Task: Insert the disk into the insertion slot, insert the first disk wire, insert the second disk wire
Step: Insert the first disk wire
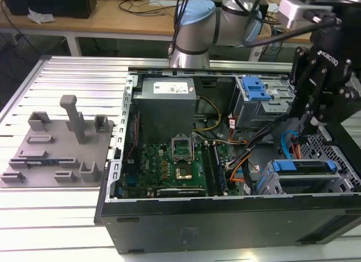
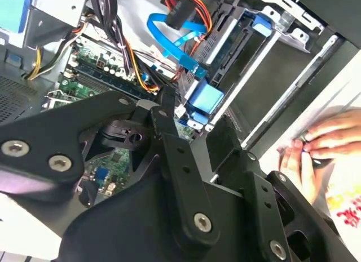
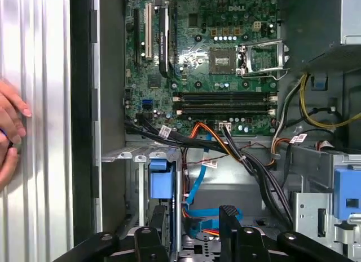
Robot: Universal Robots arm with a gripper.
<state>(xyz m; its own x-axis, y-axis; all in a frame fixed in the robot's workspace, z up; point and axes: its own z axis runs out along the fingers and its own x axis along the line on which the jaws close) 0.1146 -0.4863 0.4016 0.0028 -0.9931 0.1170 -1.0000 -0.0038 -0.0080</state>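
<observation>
The disk, framed by its blue carrier, lies inside the grey perforated insertion slot at the case's corner on the exterior view's right. Its blue tab shows in the first wrist view and again in the second. The first disk wire is a thin blue cable looping beside the disk. My black gripper hangs just above that cable and the bay. Its fingers stand apart, open, with part of the blue loop lying between them.
The open computer case holds a green motherboard, a grey power supply, a taller cage with blue latch and orange-black wire bundles. A grey fixture plate lies on the table. A person's hand rests beside the case.
</observation>
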